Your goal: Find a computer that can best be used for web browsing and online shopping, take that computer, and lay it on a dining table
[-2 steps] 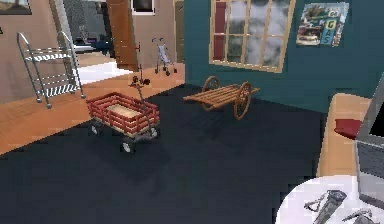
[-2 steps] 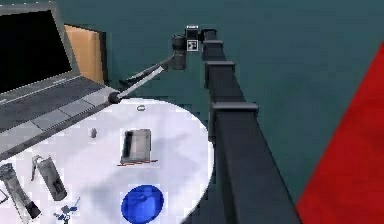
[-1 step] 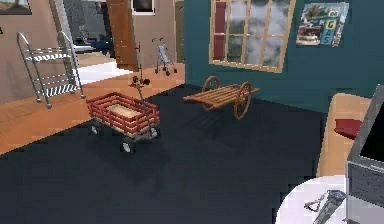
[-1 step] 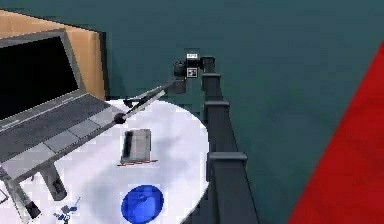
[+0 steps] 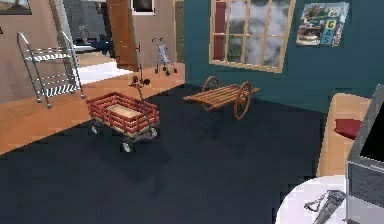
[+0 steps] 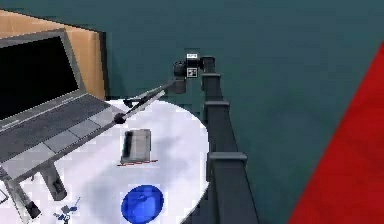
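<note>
Arm side view | open grey laptop (image 6: 50, 100) sits at left on round white table (image 6: 178, 135) | my pincer (image 6: 125, 115) tips just beside laptop's edge, grasping or not: cannot tell | flat grey slab (image 6: 135, 145) below | forward view: red wagon (image 5: 122, 113), wooden cart (image 5: 225, 97)
</note>
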